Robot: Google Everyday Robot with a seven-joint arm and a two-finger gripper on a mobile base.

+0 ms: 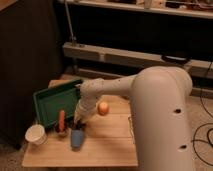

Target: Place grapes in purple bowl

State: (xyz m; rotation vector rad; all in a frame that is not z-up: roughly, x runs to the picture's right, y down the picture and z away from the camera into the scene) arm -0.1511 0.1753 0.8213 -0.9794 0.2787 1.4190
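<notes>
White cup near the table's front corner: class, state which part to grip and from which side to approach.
Likely the rim of the white cup, pinched from straight above: it stands upright with its mouth open, and the orange stick crowds one side. The gripper, shut, is low by the blue cup.

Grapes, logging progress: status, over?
End effector shut, low beside green rectangular tray. Dark grapes not discernible beneath it. Round orange fruit close alongside.

Dim warm light from above; the gripper [80, 120], low over the wooden table [111, 146], sits shadowed; dark, blurred surroundings.
</notes>
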